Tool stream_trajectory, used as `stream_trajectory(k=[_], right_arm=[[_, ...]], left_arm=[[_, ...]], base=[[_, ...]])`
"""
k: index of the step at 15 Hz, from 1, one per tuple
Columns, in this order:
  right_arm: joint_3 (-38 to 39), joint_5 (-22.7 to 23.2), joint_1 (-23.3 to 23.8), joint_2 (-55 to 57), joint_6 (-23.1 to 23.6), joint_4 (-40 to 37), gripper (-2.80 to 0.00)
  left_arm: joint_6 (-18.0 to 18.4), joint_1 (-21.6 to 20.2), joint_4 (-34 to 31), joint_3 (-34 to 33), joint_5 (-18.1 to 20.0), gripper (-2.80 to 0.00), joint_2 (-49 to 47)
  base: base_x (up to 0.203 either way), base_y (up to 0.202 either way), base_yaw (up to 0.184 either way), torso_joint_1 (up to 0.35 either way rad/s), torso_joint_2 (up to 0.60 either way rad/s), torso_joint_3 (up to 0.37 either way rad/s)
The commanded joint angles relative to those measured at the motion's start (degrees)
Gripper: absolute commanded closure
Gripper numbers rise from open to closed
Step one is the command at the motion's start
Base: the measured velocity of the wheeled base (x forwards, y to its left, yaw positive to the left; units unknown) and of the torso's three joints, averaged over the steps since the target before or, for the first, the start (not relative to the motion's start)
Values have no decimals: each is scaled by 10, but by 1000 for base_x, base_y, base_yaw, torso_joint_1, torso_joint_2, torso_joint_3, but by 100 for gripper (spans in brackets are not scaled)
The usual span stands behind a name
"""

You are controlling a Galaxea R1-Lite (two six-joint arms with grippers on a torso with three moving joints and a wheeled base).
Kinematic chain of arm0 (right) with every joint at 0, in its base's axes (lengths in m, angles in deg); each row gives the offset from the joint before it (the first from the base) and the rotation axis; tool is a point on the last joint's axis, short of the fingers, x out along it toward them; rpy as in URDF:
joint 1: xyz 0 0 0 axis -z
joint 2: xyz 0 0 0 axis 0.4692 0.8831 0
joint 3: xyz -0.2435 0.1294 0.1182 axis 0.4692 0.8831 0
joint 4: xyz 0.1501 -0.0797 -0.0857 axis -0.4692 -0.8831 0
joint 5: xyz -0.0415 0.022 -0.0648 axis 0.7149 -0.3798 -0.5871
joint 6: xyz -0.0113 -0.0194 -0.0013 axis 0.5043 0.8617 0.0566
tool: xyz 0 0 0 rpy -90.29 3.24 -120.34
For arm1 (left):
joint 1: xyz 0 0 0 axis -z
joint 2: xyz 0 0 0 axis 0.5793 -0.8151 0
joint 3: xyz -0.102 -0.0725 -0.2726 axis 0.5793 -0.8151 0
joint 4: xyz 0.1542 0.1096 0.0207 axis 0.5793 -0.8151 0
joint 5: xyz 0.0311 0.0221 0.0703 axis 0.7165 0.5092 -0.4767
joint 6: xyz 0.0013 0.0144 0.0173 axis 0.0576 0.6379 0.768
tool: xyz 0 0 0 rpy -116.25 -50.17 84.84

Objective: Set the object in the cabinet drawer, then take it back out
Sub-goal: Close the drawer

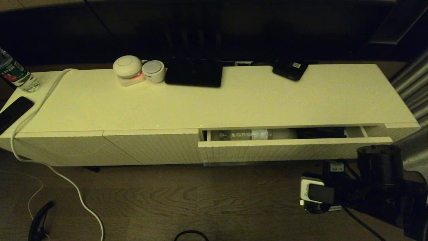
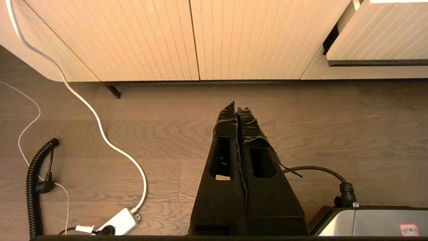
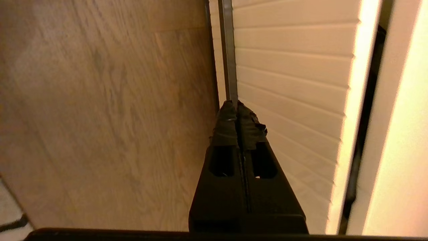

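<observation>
Drawer (image 1: 294, 149) stands barely open, a bottle (image 1: 257, 134) lying inside; right gripper (image 3: 237, 105), fingers pressed together and empty, should hook the handle strip (image 3: 229, 50) squarely.

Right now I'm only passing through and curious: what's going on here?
The cabinet drawer is open just a crack, with a clear bottle lying inside. The right gripper, fingers shut, sits at the dark handle strip on the drawer's lower edge. The left gripper, also shut, hangs idle above the floor.

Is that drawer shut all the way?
No, the cabinet drawer stands slightly open, with a clear bottle lying inside.
</observation>
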Motion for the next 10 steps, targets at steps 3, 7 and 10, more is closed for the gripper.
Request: stream_trajectory(k=[3,7,10], right_arm=[[-32,-1,8,88,4,101,0],[-78,-2,9,130,4,146,0],[-98,-5,11,157,5,161,0]], left_arm=[[0,0,0,0,0,0,1],[0,0,0,0,0,0,1],[0,0,0,-1,0,0,1]], base=[[0,0,0,0,0,0],[0,0,0,0,0,0],[0,0,0,0,0,0]])
